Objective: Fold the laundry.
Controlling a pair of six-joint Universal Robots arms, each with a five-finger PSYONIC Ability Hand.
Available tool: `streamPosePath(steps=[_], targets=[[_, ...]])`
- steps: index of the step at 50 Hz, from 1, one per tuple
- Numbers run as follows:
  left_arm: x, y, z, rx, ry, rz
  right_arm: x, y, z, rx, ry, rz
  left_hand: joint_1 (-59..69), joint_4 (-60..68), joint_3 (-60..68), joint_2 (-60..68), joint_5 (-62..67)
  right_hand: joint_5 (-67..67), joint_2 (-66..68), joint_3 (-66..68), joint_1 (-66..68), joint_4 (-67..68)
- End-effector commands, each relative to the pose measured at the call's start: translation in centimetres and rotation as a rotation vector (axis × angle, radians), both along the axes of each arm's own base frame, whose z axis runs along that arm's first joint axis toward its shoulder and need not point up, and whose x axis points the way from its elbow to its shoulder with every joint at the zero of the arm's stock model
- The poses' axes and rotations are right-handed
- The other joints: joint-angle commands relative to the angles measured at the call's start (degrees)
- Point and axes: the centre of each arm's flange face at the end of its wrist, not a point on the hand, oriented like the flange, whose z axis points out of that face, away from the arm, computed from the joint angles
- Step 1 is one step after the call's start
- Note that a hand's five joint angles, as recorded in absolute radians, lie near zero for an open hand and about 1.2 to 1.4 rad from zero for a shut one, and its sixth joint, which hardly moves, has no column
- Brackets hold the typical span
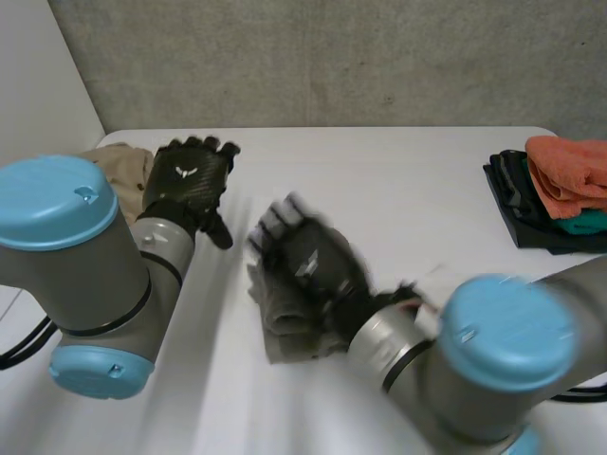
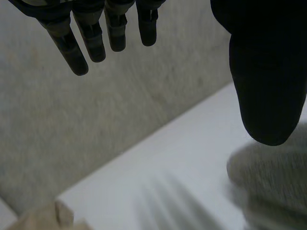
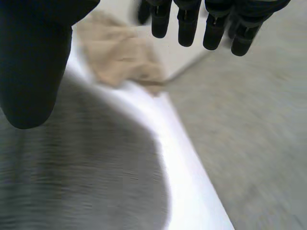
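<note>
- left hand [image 1: 190, 180] hangs near the far left corner of the table [image 1: 398, 190], fingers straight and spread, nothing in it
- right hand [image 1: 308, 261] is over the middle of the table, fingers straight, well apart from the thumb, holding nothing
- grey cloth [image 1: 283, 327] lies folded under the right hand's palm; can't tell if they touch
- beige cloth [image 1: 119, 163] sits crumpled at the far left corner, just beside the left hand
- folded stack [image 1: 560, 194], orange on top, at the right edge
</note>
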Motion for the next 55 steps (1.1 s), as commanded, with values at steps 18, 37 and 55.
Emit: streamPosePath(steps=[18,37,55], targets=[[-5.3,2.0,-7.3,0.242,-0.185,-0.163,-4.8,-10.9,-0.9,0.705,-0.144,-0.374,-1.3,-2.2,-2.5,-2.2,-2.8,-2.7,-2.1,-1.9,-2.7,-2.1],[-3.6,3.0,-8.4,0.311,-0.314,-0.137,-3.1,-9.0,-2.3,0.57,0.094,-0.367,-1.3,-2.2,-2.5,-2.1,-2.8,-2.7,-2.1,-1.9,-2.7,-2.1],[-4.0,0.5,4.4,0.022,-0.064,-0.485,-1.8,1.9,-2.9,0.252,0.128,-0.205,-1.3,-2.2,-2.5,-2.2,-2.8,-2.7,-2.1,-1.9,-2.7,-2.1]])
